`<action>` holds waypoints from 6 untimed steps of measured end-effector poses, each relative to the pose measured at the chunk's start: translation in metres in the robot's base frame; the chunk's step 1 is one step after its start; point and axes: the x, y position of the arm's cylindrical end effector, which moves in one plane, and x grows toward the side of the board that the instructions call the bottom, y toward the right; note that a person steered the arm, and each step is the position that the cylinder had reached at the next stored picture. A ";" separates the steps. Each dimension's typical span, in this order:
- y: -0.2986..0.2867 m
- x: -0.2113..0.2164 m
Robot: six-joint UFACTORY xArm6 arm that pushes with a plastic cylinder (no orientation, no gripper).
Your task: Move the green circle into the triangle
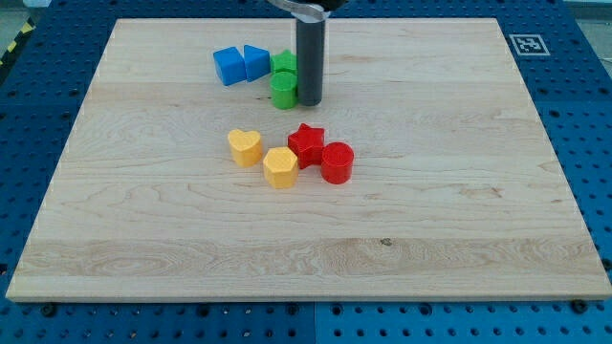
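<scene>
Green circle (284, 91) is sitting on the wooden board (430, 191) near the view's top, left of centre, touching the rod (309, 59) on its right side. Tip (309, 101) is resting on the board just to the view's right of the circle, pressing against it or nearly so. The arm is carrying no pincer, only this plain dark rod, so nothing is being gripped. Behind the circle, toward the view's top, a second green block (283, 63) is standing against it; it is a star. To the view's left of that, two blue blocks are sitting side by side and touching: a blue cube (229, 66) and a blue triangle (256, 62), the triangle just beside the green pair. Lower down, near the board's middle, four blocks are lying in a loose row: a yellow heart (245, 147), a yellow hexagon (280, 167), a red star (307, 143) and a red cylinder (337, 162), the last three touching one another.
</scene>
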 end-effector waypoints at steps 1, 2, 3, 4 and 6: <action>0.007 0.011; 0.006 0.026; 0.002 0.016; -0.009 0.003; -0.022 0.002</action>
